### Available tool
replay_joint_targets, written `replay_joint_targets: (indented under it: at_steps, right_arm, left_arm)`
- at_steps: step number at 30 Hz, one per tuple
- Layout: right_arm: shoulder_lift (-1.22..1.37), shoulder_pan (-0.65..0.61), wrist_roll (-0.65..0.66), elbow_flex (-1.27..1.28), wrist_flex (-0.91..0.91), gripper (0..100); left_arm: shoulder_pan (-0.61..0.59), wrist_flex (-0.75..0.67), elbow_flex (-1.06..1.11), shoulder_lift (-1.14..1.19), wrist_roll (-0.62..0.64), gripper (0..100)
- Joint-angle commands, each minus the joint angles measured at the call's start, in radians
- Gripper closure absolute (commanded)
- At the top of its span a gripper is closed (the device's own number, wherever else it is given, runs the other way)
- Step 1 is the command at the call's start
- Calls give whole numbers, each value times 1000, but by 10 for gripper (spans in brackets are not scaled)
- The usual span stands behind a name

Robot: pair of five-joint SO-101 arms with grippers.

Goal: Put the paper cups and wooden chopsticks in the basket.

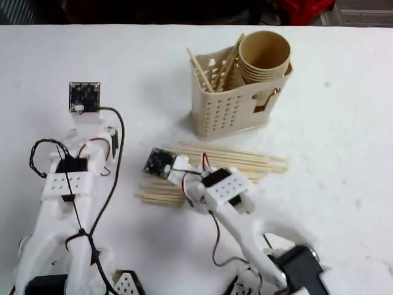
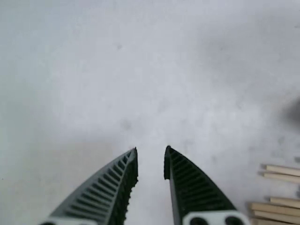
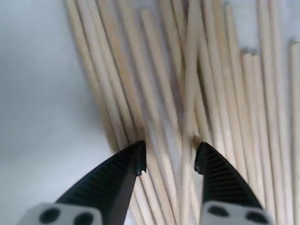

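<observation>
A pile of wooden chopsticks (image 1: 245,161) lies on the white table in front of the cream perforated basket (image 1: 228,107). Stacked paper cups (image 1: 264,56) and a few chopsticks (image 1: 212,69) stand inside the basket. My right gripper (image 3: 168,161) is open right above the pile of chopsticks (image 3: 197,93), its fingers straddling a few sticks; in the high view this arm (image 1: 215,187) covers the pile's middle. My left gripper (image 2: 150,164) hangs open over bare table at the left, with chopstick ends (image 2: 276,187) off to its side.
The left arm (image 1: 70,178) with its cables occupies the table's left side. The table's far edge runs along the back, with dark clutter beyond it. Bare white table lies to the right of the basket.
</observation>
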Motion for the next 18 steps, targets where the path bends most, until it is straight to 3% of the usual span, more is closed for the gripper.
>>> replay_joint_targets:
  at_steps: [1,5,18]
  right_arm:
    - [79,56,6,-87,-15,871]
    - [97,70,6,-97,-15,943]
    - [91,70,14,-97,-15,982]
  left_arm:
    - [13,-29,-3,-36,-11,890]
    - [13,-29,-3,-36,-11,890]
    - [13,-29,-3,-36,-11,890]
